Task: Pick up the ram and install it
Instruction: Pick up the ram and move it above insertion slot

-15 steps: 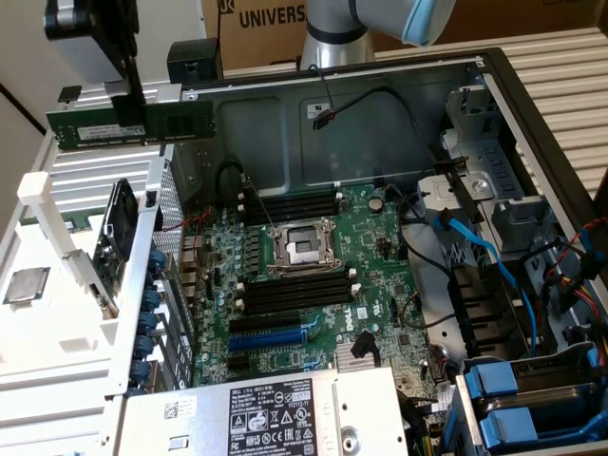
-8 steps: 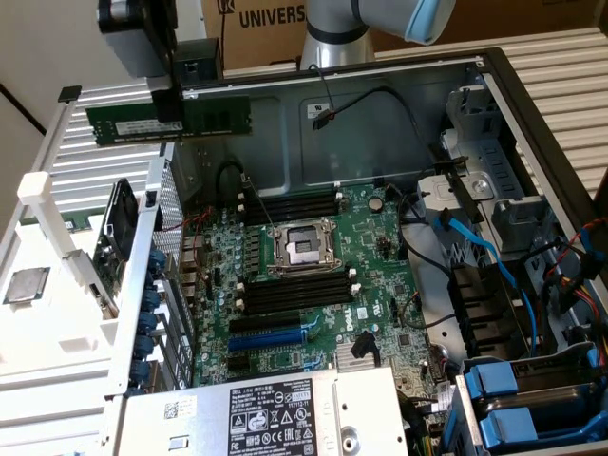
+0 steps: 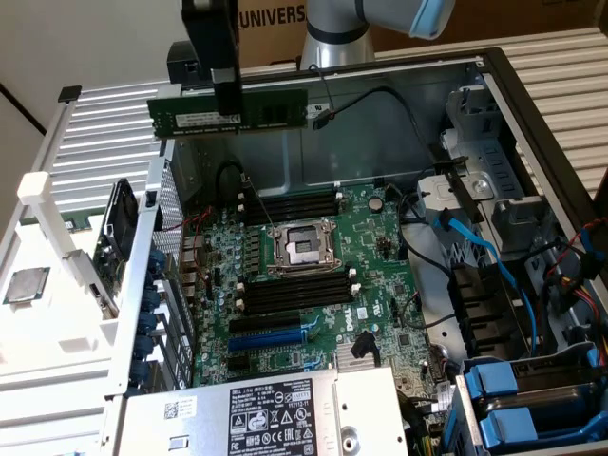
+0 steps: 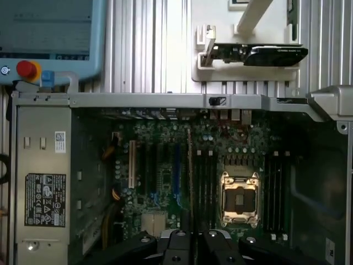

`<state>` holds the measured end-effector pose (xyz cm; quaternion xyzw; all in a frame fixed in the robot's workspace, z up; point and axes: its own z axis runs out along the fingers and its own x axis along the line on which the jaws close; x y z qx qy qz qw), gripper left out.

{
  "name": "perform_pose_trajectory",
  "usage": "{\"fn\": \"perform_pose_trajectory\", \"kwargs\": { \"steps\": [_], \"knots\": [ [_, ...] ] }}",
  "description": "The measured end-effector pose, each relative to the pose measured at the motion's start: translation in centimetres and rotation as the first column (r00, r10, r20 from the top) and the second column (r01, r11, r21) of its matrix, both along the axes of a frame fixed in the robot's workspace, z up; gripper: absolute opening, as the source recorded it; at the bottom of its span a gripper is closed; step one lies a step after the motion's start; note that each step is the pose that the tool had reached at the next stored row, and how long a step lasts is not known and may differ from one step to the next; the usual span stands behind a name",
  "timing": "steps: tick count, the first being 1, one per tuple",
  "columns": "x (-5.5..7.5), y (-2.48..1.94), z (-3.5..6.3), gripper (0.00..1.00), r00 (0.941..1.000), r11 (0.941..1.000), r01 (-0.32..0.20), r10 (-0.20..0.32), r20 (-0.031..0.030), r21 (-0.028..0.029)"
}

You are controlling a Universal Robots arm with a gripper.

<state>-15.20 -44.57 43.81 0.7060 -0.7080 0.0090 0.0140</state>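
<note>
Pincer (image 3: 226,103) pinches the ram (image 3: 275,110) at mid-length, holding it level above the open computer case (image 3: 494,71), well clear of the memory slots (image 3: 294,290) beside the processor socket (image 3: 304,247). Risks, as I judge them: the stick could pivot in this narrow grip, meet a slot askew or with its notch reversed, and jam against the white end clips (image 3: 240,285).

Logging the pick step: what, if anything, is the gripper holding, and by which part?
The gripper holds the ram, clamped across its flat faces at about the middle of its length.
</note>
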Motion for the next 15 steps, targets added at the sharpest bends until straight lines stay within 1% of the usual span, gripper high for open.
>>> {"fn": "perform_pose_trajectory", "kwargs": {
  "steps": [5, 7, 9, 10, 15],
  "knots": [
    [2.2, 0.0, -0.08, 0.13, 1.0, 1.0, 0.0, 0.0, -0.0007, 0.0],
    [2.9, -0.01, -0.22, 0.13, 1.0, 1.0, 0.0, 0.0, -0.0008, 0.0002],
    [3.4, -0.12, -0.43, 0.13, 1.0, 1.0, 0.0, 0.0, -0.0007, 0.0014],
    [3.7, -0.31, -0.72, 0.13, 1.0, 1.0, 0.0, 0.0, -0.0007, 0.0046],
    [4.2, -0.74, -1.34, 0.13, 1.0, 0.9999, 0.0, 0.0, -0.0008, 0.0133]
  ]
}}
